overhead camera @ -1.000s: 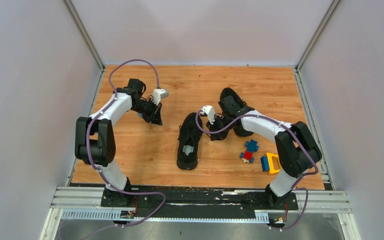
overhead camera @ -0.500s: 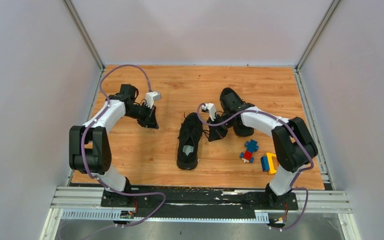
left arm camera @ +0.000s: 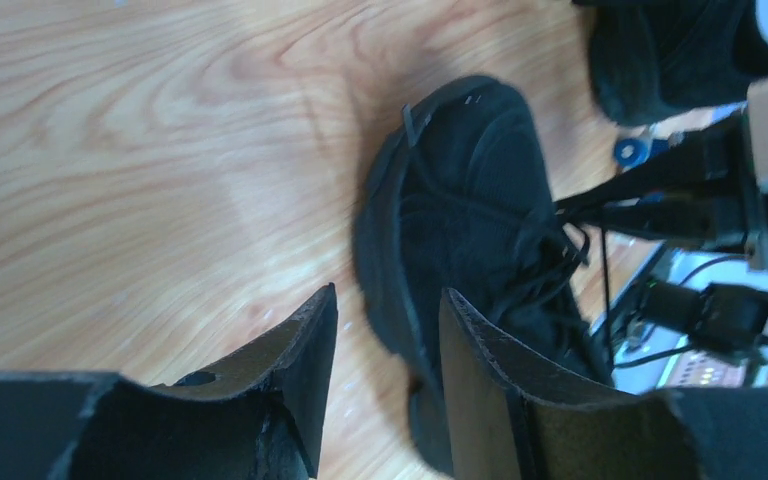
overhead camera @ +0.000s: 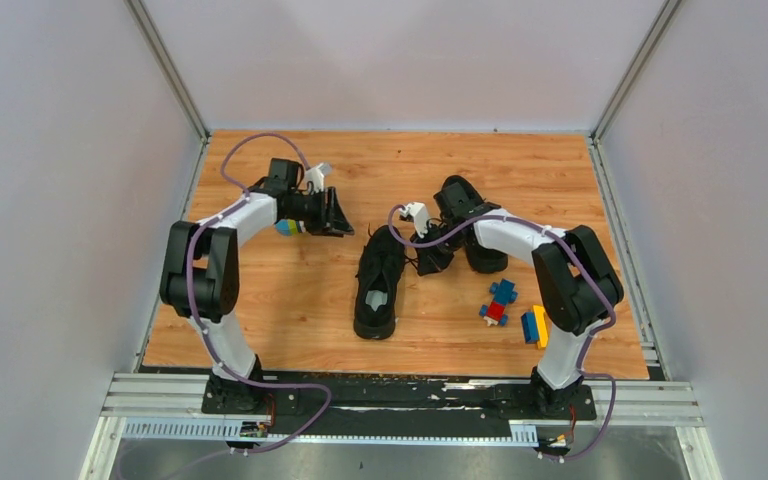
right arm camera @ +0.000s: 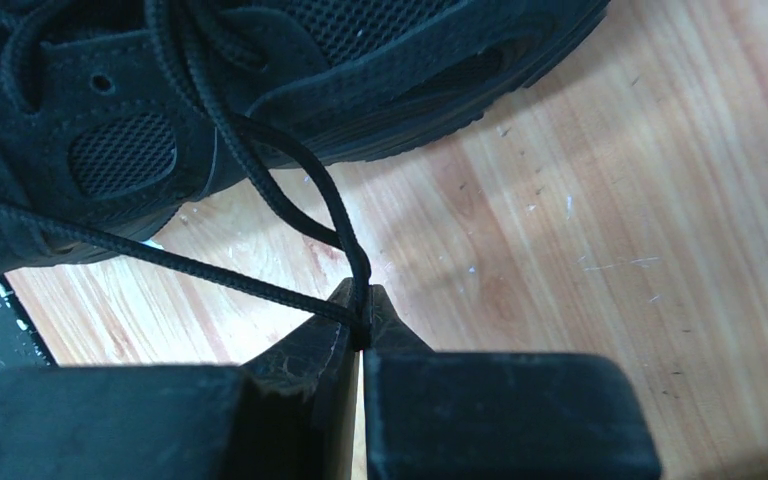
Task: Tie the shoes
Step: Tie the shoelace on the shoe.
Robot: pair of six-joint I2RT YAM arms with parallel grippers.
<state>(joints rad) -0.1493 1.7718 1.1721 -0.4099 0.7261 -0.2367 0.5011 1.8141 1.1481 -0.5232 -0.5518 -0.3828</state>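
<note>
The right gripper (right arm camera: 360,312) is pinching a lace (right arm camera: 160,262) of the near shoe (overhead camera: 378,280), while the spread left gripper (left arm camera: 388,305) is hovering left of it.

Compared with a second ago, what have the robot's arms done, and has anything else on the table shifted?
The left gripper swung right, toward the nearer black sneaker, and opened its jaws; nothing is between them now. The right gripper stays shut on that sneaker's black lace and has barely shifted. The nearer black sneaker, the farther sneaker and the toy blocks lie where they were.
</note>
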